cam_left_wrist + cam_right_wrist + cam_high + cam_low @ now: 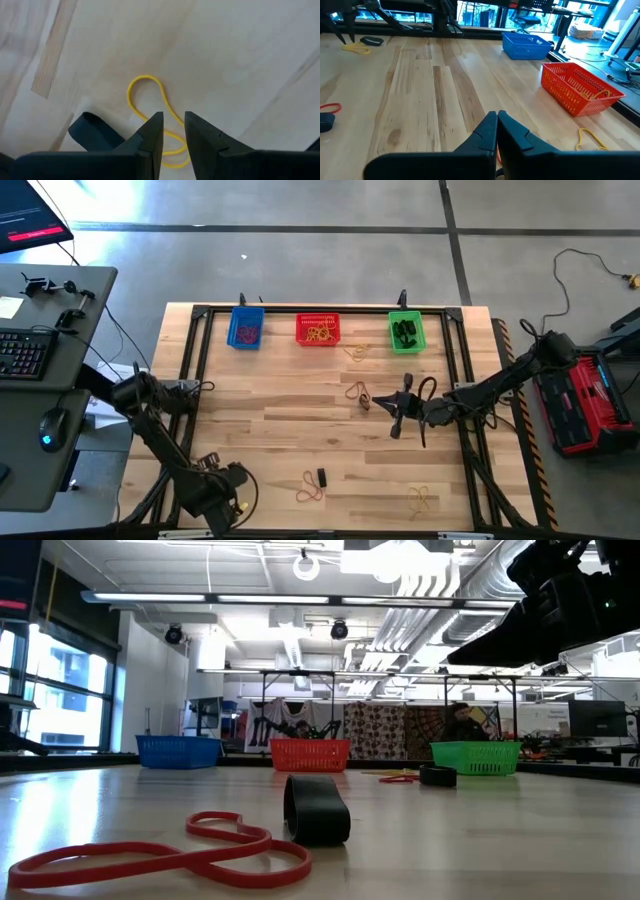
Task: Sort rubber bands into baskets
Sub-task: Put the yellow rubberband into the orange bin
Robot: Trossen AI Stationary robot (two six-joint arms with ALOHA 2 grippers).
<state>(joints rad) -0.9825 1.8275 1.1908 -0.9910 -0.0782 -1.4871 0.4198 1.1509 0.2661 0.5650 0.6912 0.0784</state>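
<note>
Three baskets stand along the table's far edge: blue point(246, 328), red point(318, 330) and green point(406, 332). Each has bands in it. An orange rubber band point(310, 492) lies flat near the front edge beside a thick dark band point(321, 477) standing on its edge point(317, 810). My left gripper point(235, 480) is to their left. In its wrist view its fingers point(173, 125) stand a narrow gap apart in front of a yellow band, touching nothing. My right gripper point(398, 420) hangs over the table's middle right, shut point(497, 120).
A reddish band point(357, 392) lies at mid table with a dark one point(365, 402) beside it. A yellow band point(357, 350) lies near the red basket, and another yellow band point(420, 500) lies near the front right. A black frame point(200, 315) runs around the table top.
</note>
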